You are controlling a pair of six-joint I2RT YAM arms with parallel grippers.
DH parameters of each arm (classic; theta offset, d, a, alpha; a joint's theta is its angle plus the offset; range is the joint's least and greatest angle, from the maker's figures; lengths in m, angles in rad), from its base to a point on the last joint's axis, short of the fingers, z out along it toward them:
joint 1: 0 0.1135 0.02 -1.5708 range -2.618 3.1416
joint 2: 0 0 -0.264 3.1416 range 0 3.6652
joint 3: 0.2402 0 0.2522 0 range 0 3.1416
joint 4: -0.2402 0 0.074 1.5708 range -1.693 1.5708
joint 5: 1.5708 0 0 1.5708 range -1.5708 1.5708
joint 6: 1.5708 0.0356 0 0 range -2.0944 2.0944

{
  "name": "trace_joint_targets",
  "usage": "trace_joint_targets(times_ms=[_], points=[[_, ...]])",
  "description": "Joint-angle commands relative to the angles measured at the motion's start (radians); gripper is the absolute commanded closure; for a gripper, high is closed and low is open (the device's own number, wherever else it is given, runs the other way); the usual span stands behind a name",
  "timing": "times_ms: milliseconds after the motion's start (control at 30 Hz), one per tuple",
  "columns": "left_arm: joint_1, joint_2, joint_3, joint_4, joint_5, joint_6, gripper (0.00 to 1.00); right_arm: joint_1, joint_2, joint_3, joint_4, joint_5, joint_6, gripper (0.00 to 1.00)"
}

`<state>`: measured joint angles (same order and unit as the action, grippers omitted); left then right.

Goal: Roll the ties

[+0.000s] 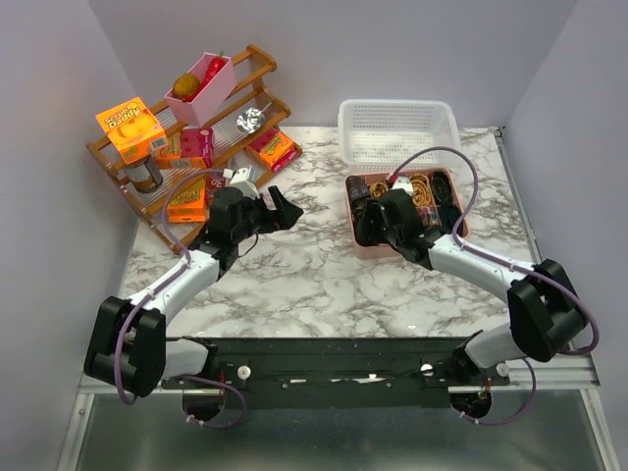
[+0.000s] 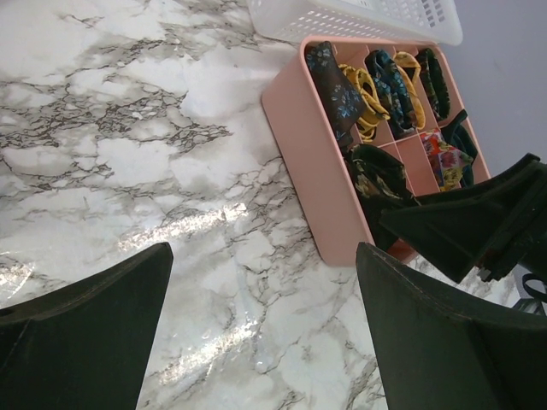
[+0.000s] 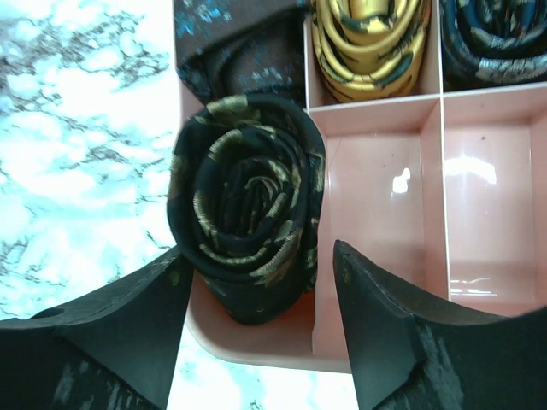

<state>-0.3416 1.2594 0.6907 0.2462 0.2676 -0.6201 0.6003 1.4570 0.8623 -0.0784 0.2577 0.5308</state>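
One rolled tie (image 3: 246, 209) sits in the pink tray (image 3: 376, 213).
Your right fingers (image 3: 94, 342) flank it, spread; your left fingers (image 2: 77, 333) hang spread above the marble surface (image 2: 128, 154).

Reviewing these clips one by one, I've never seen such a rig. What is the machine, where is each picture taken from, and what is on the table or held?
Two robot arms are bolted at the near edge of a marble table, each ending in a two-finger gripper. The wide picture looks down from above and behind. The other two come from wrist cameras, so the dark wedges there are gripper fingers. The left gripper is open over bare marble, holding nothing. The right gripper is open at a pink tray. A rolled black-and-gold tie sits in the corner compartment just ahead of it, not gripped. Other compartments hold more rolled ties. A white basket stands behind the tray, and a wooden rack of snack boxes is at the left.
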Motion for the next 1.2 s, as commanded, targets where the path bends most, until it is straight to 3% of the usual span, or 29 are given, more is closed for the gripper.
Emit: trace_joint_targets(times_ms=[0, 200, 333, 433, 500, 633, 1033, 1133, 1167], points=[[0.006, 0.012, -0.002, 0.030, 0.024, 0.005, 0.01, -0.004, -0.018, 0.046, -0.014, 0.029, -0.018, 0.28], [0.006, 0.017, -0.005, 0.031, 0.024, 0.005, 0.01, -0.004, 0.019, 0.047, 0.000, 0.022, -0.012, 0.38], [0.006, 0.017, -0.008, 0.030, 0.024, 0.008, 0.01, -0.004, 0.028, 0.035, 0.003, 0.008, 0.000, 0.64], [0.006, 0.023, -0.008, 0.033, 0.025, 0.008, 0.01, -0.004, 0.023, 0.021, 0.002, 0.005, 0.003, 0.66], [0.004, 0.028, -0.008, 0.036, 0.025, 0.007, 0.01, -0.004, 0.019, 0.004, 0.003, 0.000, 0.008, 0.79], [0.006, 0.035, -0.007, 0.042, 0.028, 0.003, 0.01, -0.004, 0.022, -0.023, 0.011, -0.020, 0.012, 0.87], [0.006, 0.043, 0.001, 0.033, 0.028, 0.008, 0.01, 0.007, 0.086, -0.072, 0.025, -0.098, 0.000, 0.88], [0.006, 0.047, 0.006, 0.030, 0.028, 0.011, 0.01, 0.007, 0.060, -0.072, 0.025, -0.097, -0.015, 0.84], [0.006, 0.049, 0.006, 0.030, 0.027, 0.011, 0.01, 0.007, 0.030, -0.071, 0.025, -0.091, -0.021, 0.73]])
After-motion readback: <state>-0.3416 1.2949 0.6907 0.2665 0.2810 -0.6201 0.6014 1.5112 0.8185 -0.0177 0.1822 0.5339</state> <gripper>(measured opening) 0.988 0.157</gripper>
